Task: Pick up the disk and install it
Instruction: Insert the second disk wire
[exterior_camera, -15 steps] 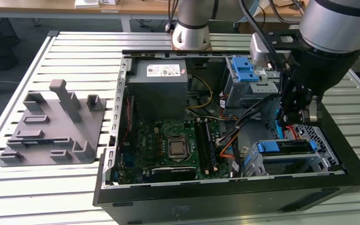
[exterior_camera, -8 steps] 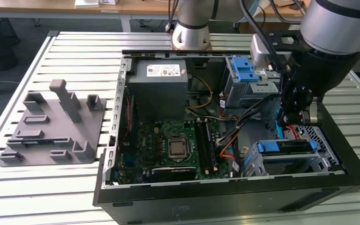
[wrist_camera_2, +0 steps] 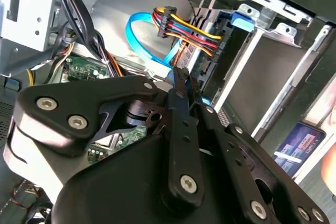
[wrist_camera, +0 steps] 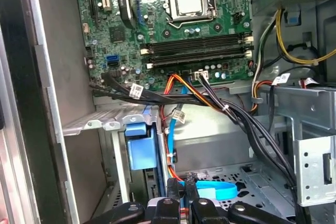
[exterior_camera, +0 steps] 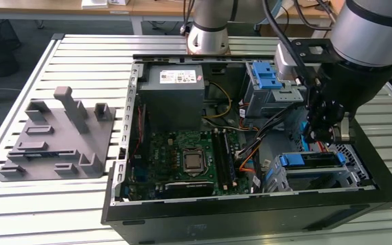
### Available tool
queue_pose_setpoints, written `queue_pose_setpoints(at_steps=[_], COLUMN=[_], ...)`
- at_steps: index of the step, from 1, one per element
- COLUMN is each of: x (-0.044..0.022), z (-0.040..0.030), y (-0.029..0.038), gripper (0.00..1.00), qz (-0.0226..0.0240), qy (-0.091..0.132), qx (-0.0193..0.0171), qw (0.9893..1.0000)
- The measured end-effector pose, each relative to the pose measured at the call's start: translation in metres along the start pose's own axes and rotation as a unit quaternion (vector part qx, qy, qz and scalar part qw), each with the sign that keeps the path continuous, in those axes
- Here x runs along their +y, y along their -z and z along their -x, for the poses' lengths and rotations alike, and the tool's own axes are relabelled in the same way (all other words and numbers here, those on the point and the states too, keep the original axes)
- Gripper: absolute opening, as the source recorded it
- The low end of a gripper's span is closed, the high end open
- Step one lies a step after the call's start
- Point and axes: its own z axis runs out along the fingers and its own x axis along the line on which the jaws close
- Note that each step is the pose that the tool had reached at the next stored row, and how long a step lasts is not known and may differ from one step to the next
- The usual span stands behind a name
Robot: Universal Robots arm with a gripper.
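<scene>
One claw [exterior_camera: 325,133] hovers above the apparently seated disk [exterior_camera: 312,162].

A slatted metal table [exterior_camera: 19,204] stands on dark floor [exterior_camera: 19,35], with wooden desks [exterior_camera: 53,9] behind.

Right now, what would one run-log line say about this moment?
stage: install | gripper: inside computer case, above lower drive cage | disk: seated in cage | fingers: closed on blue cable
</scene>
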Motion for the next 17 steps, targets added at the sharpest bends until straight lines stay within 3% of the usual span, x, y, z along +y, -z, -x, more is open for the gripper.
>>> queue_pose_setpoints(at_steps=[8,17], x=[-0.0015,-0.0063], z=[-0.0124,-0.0155], y=[-0.0018,-0.0063], gripper=[0.16,0.16], qz=[0.0001,0.0002], qy=[0.004,0.004], qx=[-0.0004,-0.0005], qw=[1.0,1.0])
